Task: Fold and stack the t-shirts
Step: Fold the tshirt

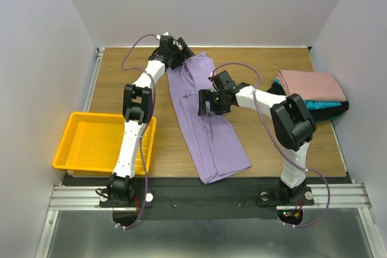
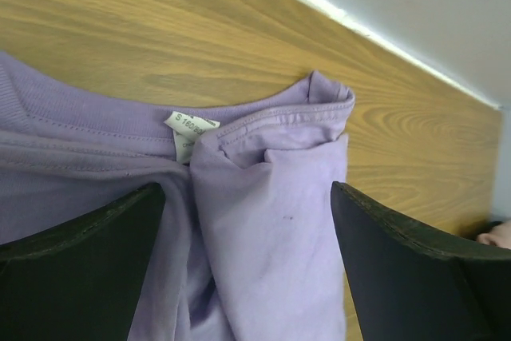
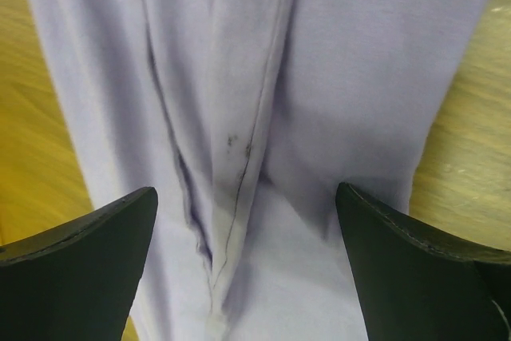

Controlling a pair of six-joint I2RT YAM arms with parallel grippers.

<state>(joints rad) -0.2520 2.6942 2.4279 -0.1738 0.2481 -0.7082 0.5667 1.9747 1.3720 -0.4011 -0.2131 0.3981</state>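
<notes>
Lavender t-shirt, long strip mid-table; pink, teal, perhaps black stack right.

Soft, even overhead light leaves only faint shadows under the arms on the desk, while in the wrist views the left pincer and right pincer loom nearly black and featureless, with wood grain blurred at frame edges.

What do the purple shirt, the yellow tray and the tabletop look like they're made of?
Purple shirt: soft matte knit cloth, likely cotton jersey; it creases, with stitched seams and a ribbed collar. Yellow tray: looks like moulded plastic, smooth, slightly glossy, uniform colour. Tabletop: wood-grain surface, either wood or laminate.
</notes>
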